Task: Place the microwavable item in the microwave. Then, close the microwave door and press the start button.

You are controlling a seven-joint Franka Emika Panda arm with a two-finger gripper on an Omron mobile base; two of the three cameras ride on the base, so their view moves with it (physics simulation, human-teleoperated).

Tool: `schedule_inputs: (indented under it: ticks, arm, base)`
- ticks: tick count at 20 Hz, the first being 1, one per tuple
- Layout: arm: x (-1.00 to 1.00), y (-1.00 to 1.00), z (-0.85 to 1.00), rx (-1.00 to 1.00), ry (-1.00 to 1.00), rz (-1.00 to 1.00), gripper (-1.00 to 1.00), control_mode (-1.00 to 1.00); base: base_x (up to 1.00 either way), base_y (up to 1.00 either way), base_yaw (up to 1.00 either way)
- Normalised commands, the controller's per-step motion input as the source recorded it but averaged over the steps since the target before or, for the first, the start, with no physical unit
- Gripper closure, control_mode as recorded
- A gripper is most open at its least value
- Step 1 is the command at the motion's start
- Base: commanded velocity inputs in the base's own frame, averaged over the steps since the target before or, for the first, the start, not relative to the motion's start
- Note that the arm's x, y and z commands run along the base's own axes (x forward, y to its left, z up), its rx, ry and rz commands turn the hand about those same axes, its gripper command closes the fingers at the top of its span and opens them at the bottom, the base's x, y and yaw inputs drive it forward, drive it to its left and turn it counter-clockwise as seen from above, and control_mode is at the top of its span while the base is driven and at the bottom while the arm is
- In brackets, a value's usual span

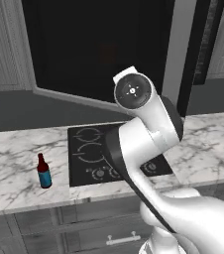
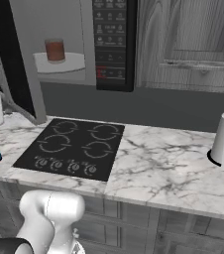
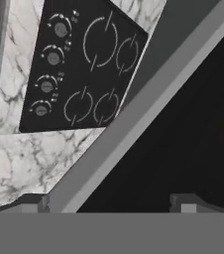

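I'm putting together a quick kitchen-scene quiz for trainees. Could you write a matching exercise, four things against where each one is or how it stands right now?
Things:
1. reddish-brown cup
2. bottle
3. microwave door
4. end effector

Places or states:
A. standing on the marble counter, left of the stovetop
B. open, close to the dark door window
C. on the round turntable plate inside the microwave
D. swung open above the counter

Pairs: 1-C, 2-A, 3-D, 4-B
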Motion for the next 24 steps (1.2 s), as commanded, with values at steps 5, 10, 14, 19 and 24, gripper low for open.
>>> schedule_inputs:
  ticks: [5, 10, 14, 19, 24]
  arm:
    - [0.94, 0.0, 0.0, 0.0, 0.03, 0.27, -1.0, -1.0]
    - [0.84, 0.0, 0.09, 0.0, 0.0, 0.18, -1.0, -1.0]
    - [0.66, 0.0, 0.13, 0.0, 0.0, 0.07, -1.0, -1.0]
    - [0.49, 0.0, 0.14, 0.0, 0.0, 0.01, -1.0, -1.0]
    - [0.4, 0.0, 0.03, 0.0, 0.0, 0.0, -1.0, -1.0]
  base:
    - [0.0, 0.0, 0.0]
    - [0.0, 0.0, 0.0]
    - [0.0, 0.0, 0.0]
    - [0.0, 0.0, 0.0]
    - [0.0, 0.0, 0.0]
